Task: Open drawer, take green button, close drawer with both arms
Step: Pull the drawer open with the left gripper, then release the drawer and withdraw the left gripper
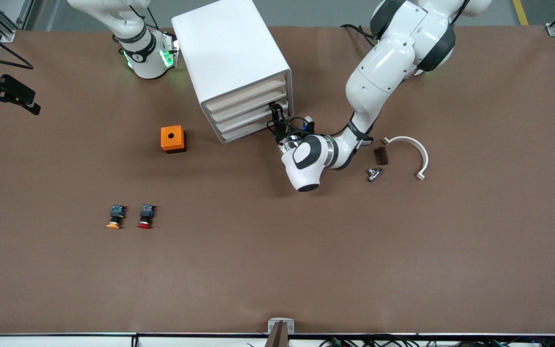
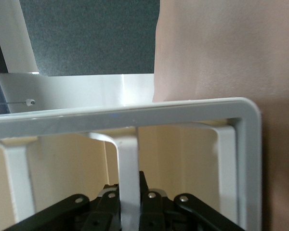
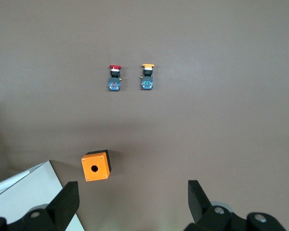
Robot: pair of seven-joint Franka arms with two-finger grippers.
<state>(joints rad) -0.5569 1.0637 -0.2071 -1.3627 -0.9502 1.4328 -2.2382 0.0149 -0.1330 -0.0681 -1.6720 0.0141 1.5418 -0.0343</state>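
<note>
Now | left gripper (image 2: 129,204) clamped on smooth white drawer handle (image 2: 127,163) | right gripper (image 3: 132,202) wide

High front view; two close wrist views.

White four-drawer cabinet (image 1: 231,58) stands on the brown table, all drawers pushed in. The left arm (image 1: 378,72) reaches to its front, black gripper (image 1: 277,115) clamped on a white drawer handle (image 2: 127,178). The right arm (image 1: 133,29) waits raised, gripper (image 3: 132,202) spread wide.
</note>
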